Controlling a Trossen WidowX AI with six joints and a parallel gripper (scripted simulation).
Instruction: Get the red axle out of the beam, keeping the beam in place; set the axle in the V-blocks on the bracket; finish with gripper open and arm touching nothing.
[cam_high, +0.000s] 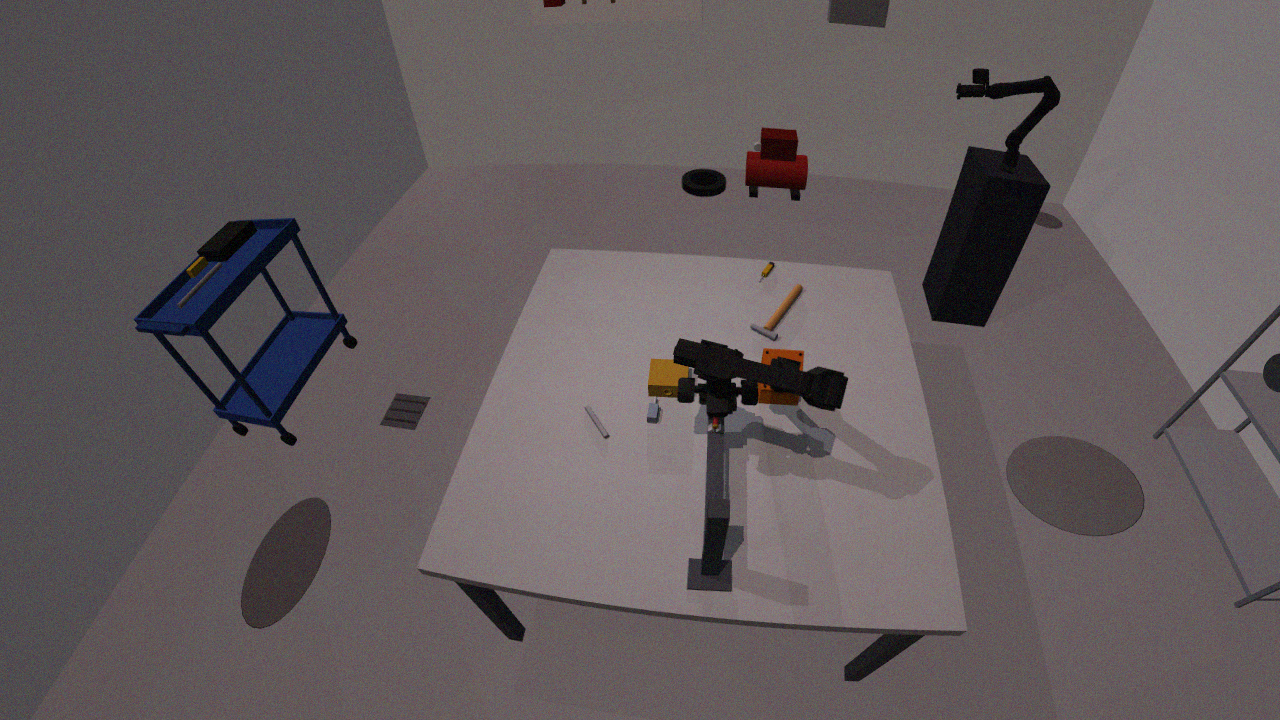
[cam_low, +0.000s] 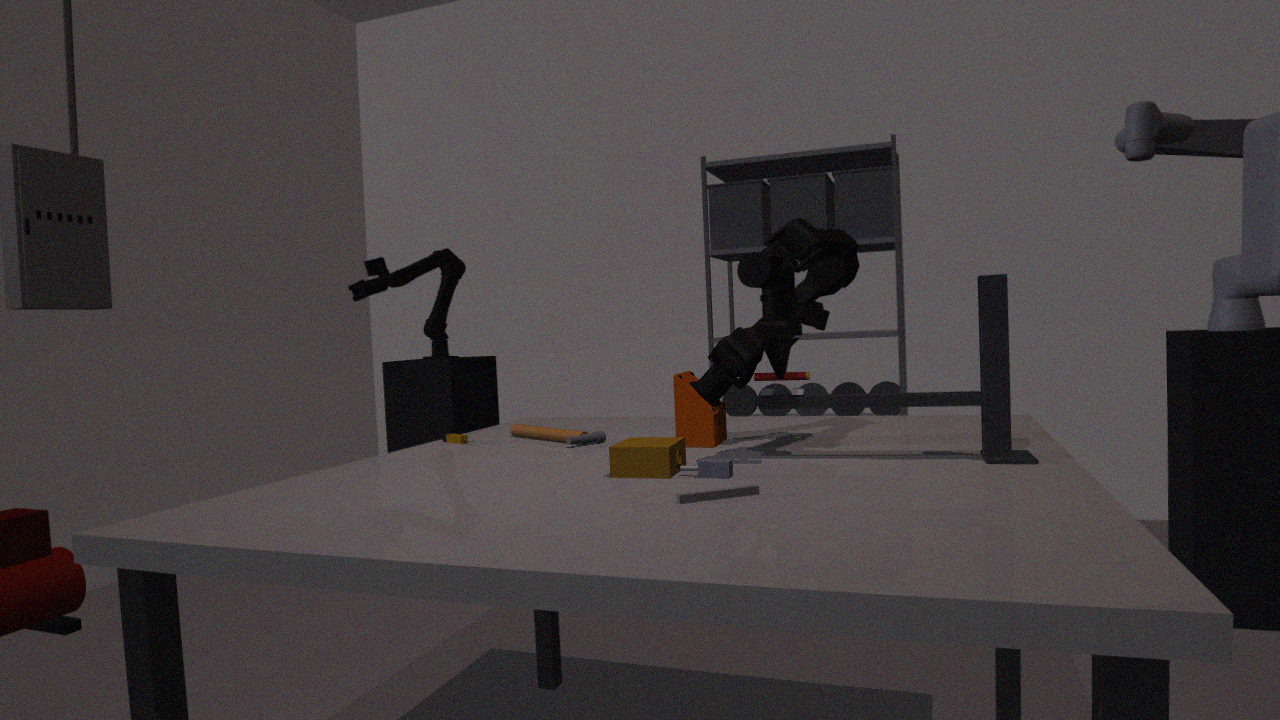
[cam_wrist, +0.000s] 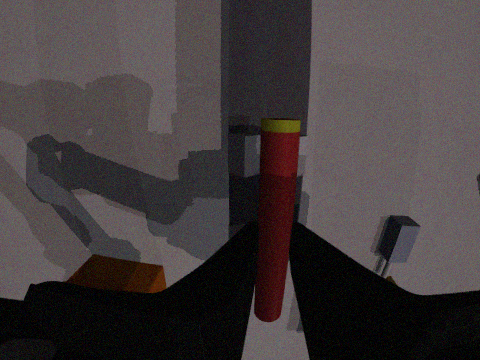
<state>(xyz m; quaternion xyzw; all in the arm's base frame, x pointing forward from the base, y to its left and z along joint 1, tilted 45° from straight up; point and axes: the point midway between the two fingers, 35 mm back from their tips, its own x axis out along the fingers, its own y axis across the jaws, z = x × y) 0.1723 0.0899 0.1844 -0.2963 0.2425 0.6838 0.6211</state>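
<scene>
From my end of the link, I'm looking into a workshop. A hammer (cam_high: 785, 304) (cam_low: 547, 434) lies on the worktop (cam_high: 554, 528) (cam_low: 626, 555). Beyond its edges I can see a blue cart (cam_high: 217, 300) with items on its upper tray, a red compressor-like machine (cam_high: 776, 170) (cam_low: 40, 586) and a black tyre-like ring (cam_high: 687, 186) on the floor. My exterior view adds a grey wall cabinet (cam_low: 60, 228), a storage rack (cam_low: 897, 295) with bins, and other robot arms on dark pedestals (cam_high: 984, 241) (cam_low: 443, 402).
</scene>
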